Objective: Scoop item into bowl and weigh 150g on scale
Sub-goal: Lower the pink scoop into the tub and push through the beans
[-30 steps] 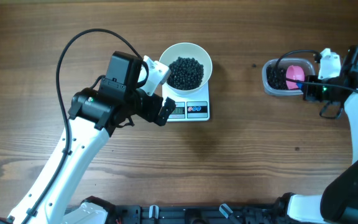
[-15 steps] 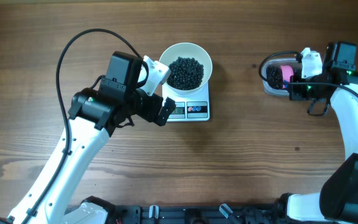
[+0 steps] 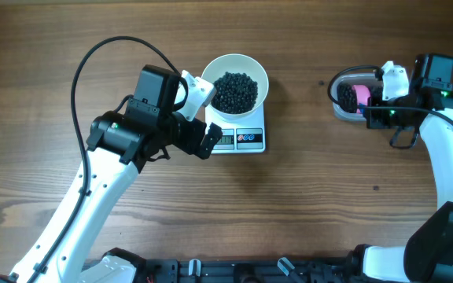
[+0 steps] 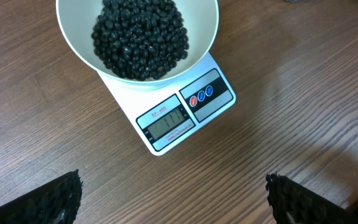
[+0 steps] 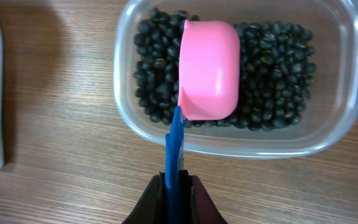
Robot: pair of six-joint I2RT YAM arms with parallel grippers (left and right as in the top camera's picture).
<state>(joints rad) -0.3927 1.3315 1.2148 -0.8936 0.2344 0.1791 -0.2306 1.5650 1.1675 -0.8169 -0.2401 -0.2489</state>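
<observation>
Beans [image 4: 140, 37] sit heaped in bowl [image 4: 202, 30] on scale [image 4: 215, 102], nr far edge of table [image 3: 305, 204]. L gripper [image 4: 176, 208] hangs wide open just beside scale's front. R gripper [image 5: 174, 196] clamps scoop [image 5: 209, 68] by blue handle, over tub [image 5: 347, 118].

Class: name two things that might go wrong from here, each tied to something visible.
Jaws of the right gripper pinch the pink scoop only by its blue handle; a loaded scoop may twist, spilling beans.
The left gripper, jaws open, sits beside the scale; a nudge could shift the bowl.
</observation>
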